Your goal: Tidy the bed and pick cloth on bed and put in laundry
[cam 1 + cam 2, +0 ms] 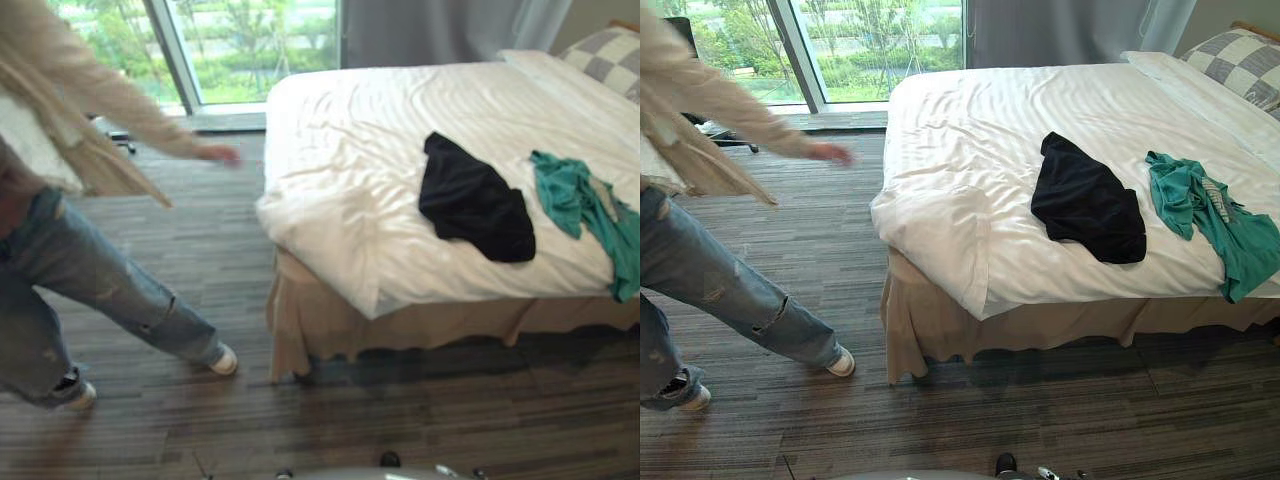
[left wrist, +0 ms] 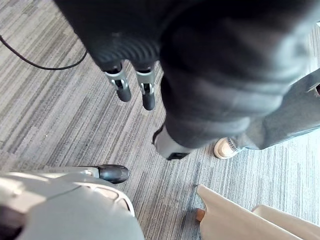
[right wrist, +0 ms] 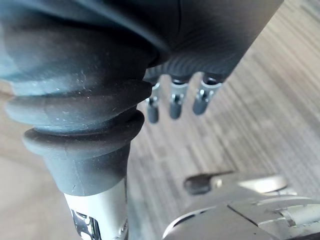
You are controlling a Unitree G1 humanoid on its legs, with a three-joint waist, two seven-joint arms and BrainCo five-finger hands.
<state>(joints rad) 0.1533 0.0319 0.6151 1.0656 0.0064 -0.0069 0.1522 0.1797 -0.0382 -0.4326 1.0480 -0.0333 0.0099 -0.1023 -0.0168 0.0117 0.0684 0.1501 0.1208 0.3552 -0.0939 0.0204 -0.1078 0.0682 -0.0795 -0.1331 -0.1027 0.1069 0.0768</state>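
Note:
A black cloth (image 1: pixel 475 200) lies crumpled on the white bed (image 1: pixel 350 150), near its front edge. To its right a teal cloth (image 1: pixel 585 210) is spread out and hangs a little over the same edge. My left hand (image 2: pixel 122 87) hangs over the grey floor with relaxed fingers and holds nothing. My right hand (image 3: pixel 172 102) is likewise down by my side, its fingers straight and empty above the floor. Both hands are well short of the bed.
A person (image 1: pixel 60 230) in jeans and a beige top steps across the floor at the left, one arm stretched toward the bed corner. A checked pillow (image 1: pixel 610 60) lies at the bed's head. A window (image 1: pixel 230 40) and grey curtain (image 1: pixel 430 30) stand behind. A beige bed skirt (image 1: pixel 400 330) reaches the floor.

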